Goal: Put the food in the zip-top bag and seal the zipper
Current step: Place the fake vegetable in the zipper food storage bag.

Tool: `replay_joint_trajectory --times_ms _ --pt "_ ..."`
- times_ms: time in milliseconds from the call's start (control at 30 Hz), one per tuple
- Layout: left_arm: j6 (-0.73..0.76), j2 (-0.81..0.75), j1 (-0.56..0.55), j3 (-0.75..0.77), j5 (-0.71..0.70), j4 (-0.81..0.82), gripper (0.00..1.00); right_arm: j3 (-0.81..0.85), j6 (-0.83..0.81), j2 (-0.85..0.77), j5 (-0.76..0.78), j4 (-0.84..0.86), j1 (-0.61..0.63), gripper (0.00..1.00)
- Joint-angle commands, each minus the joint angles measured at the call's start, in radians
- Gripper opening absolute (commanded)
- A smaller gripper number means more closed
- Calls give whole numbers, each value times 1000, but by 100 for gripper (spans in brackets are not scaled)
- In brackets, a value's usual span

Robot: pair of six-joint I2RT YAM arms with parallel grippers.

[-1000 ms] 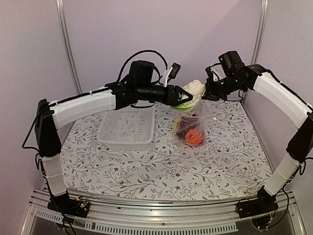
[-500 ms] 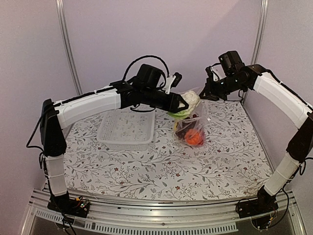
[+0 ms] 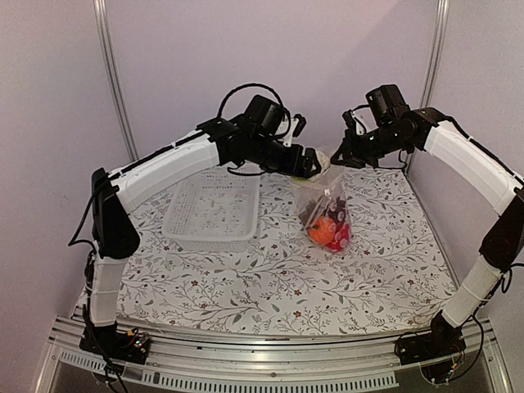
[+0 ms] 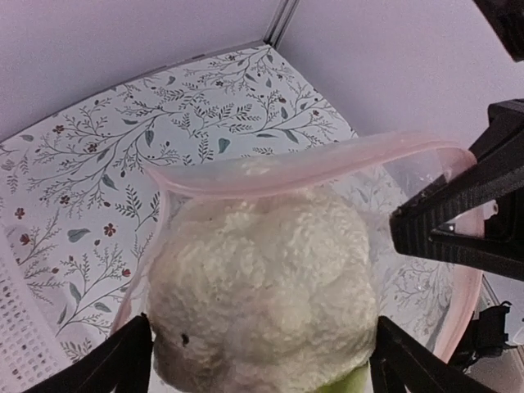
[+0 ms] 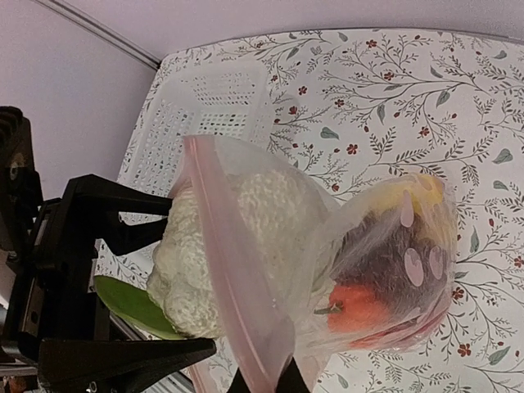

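Here, left end effector (image 3: 313, 163) was releasing the cauliflower (image 4: 262, 295), sitting partway in the mouth of the zip-top bag (image 3: 327, 205); right end effector (image 3: 338, 155) pinched its rim, bag hanging near the table (image 3: 246, 286)'s far edge.

The table (image 3: 270, 286) wears a white cloth printed with leafy sprigs. A white perforated basket (image 3: 211, 214) lies toward its far-left part. Right of centre, the zip-top bag (image 3: 326, 214) hangs low over the cloth, but contact with it cannot be told.

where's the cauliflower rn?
Top view, centre-right rear: the cauliflower is between the left gripper's opened fingers, partly inside the mouth of the zip-top bag that the right gripper holds up, right of the basket.
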Motion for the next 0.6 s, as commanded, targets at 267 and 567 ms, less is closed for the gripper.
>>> replay_joint_trajectory --times_ms 267,567 --pt "69 -293 16 -195 -106 98 100 26 3 -35 -34 -3 7 0" --pt "432 -495 -56 -506 88 112 69 -1 -30 -53 -125 -22 27 0"
